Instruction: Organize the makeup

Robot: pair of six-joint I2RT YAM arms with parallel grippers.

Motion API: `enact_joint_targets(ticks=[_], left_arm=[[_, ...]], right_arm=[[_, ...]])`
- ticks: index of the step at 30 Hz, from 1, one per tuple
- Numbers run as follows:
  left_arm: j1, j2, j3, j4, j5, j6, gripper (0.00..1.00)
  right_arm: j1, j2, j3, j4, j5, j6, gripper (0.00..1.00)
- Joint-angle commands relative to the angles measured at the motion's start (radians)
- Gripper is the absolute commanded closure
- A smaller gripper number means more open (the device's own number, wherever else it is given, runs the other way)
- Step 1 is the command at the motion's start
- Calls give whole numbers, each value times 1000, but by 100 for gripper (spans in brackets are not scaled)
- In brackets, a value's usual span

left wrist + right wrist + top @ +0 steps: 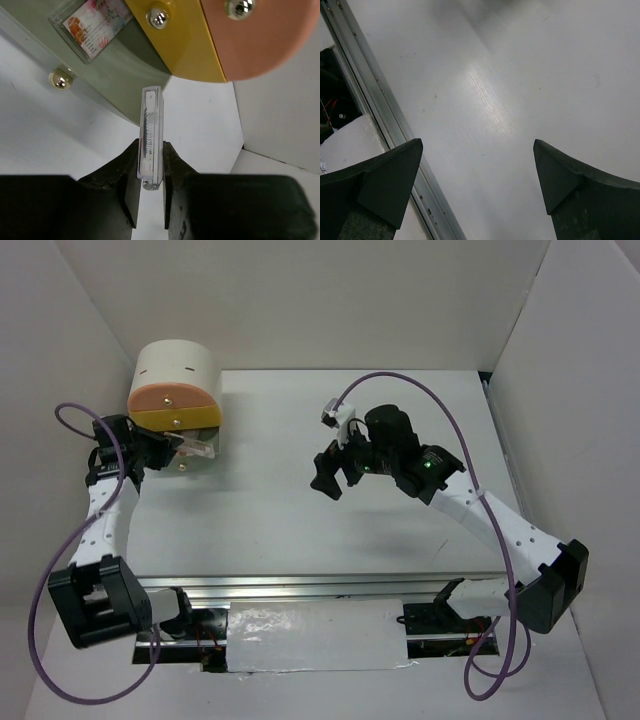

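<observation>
L fingers (125,182) pinch clear flat case (151,135) across its faces near one end: light, stiff, slick, prob. brittle; R fingers (380,185) wide apart, empty.

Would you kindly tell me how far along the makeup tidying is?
Done: a printed packet lies in the open drawer. In hand: the left gripper is shut on a thin clear case at that drawer. Left: the case has to go in and the drawer be closed; the right gripper hangs open and empty.
</observation>
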State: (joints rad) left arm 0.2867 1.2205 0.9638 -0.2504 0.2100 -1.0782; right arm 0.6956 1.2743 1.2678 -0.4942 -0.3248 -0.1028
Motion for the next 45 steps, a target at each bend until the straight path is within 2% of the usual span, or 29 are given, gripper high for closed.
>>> enact_joint_targets(ticks=[1,3,9,14,19,22,23,24,28,32,36,38,41,42,43,45], left_arm=[[20,77,76,60,98,-25,75],[37,121,93,79,103,-41,73],[101,189,107,141,103,-71,59],[138,263,130,143,124,-75,57],[146,295,102,194,106,-77,49],[152,346,121,191,121,-69,40],[152,362,130,188,124,-65,31],[152,367,131,186,126,-63,27],[155,279,128,136,68,-36,10],[154,174,191,4,-44,49,2],[151,30,226,-78,-113,125,1],[151,-24,240,-124,-129,162,1],[151,-122,262,-167,-121,253,1],[151,-154,272,-200,-94,321,1],[151,-167,276,-214,-77,354,1],[151,-187,265,-271,-52,455,1]], right_arm=[[-2,-16,-10,54,-8,17,0],[-2,-10,-4,43,-8,15,0],[-2,-12,-10,45,-33,9,0],[-2,-13,-8,48,-43,5,0],[-4,-10,-2,43,-49,3,0],[-4,-12,-4,42,-51,3,0],[-2,-12,-5,43,-56,2,0],[-4,-10,-4,43,-56,0,0],[-1,14,11,45,-60,8,0],[1,80,4,165,-86,80,0],[13,195,51,248,-42,231,1],[33,250,73,325,-28,339,4],[89,391,155,382,32,417,33],[108,478,232,381,53,416,52],[128,522,279,370,76,399,97],[201,660,437,309,101,320,100]])
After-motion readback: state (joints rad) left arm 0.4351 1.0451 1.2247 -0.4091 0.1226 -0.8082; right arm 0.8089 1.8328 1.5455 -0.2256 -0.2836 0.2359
